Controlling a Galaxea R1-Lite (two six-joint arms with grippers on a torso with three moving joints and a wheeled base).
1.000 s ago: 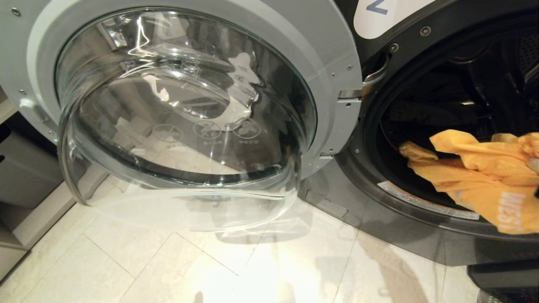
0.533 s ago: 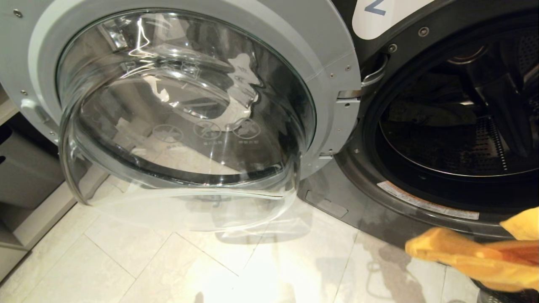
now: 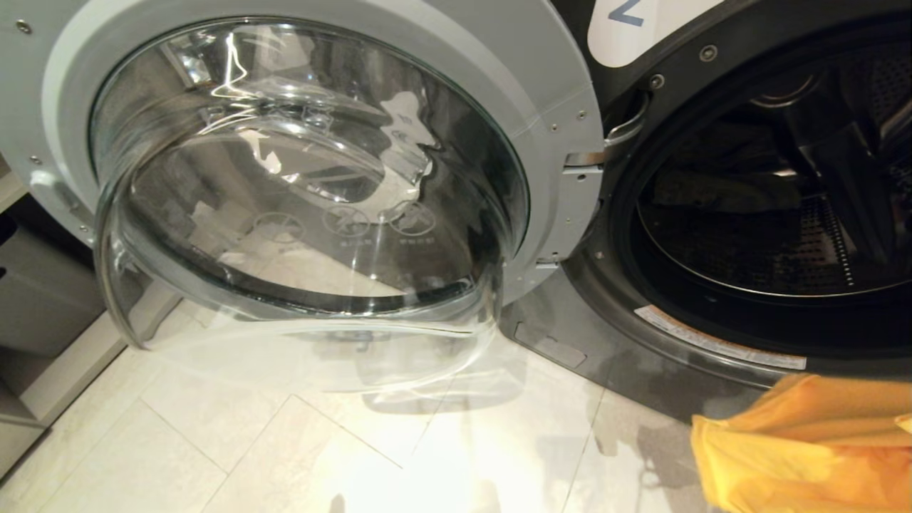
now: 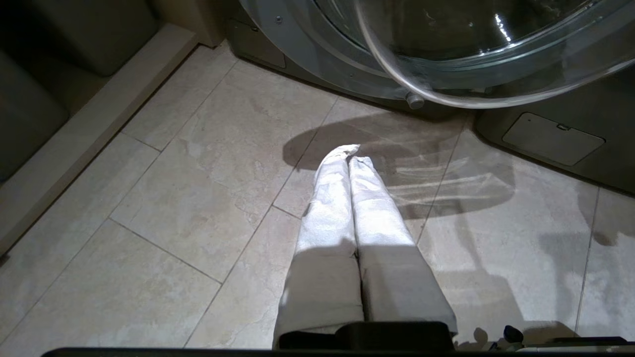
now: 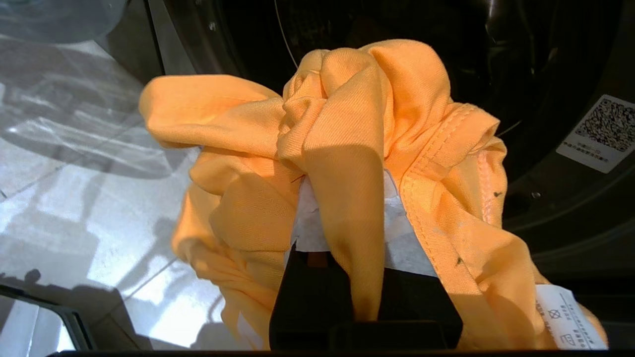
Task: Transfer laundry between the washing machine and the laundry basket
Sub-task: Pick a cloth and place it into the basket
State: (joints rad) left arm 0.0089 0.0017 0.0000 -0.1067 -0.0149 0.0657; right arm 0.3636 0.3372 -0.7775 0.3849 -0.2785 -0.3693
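The washing machine [image 3: 719,370] is dark grey with a white label [image 3: 634,25], and its round glass door [image 3: 306,192] is swung wide open to the left. The drum [image 3: 769,235] is dark inside. An orange garment [image 3: 805,449] hangs low at the right, outside the drum mouth and above the floor. My right gripper [image 5: 347,198] is shut on this orange garment [image 5: 357,124], which bunches over its white-wrapped fingers [image 5: 307,223]. My left gripper [image 4: 348,154] hangs shut and empty over the tiles. The laundry basket is out of view.
Pale floor tiles [image 3: 299,456] spread under the open door, which juts out over them. A grey cabinet and a low step [image 3: 50,335] stand at the far left. A QR sticker [image 5: 600,131] sits on the machine's front rim.
The orange garment has come out of the drum mouth and dropped to the lower right, in front of the machine. The left gripper has stayed put.
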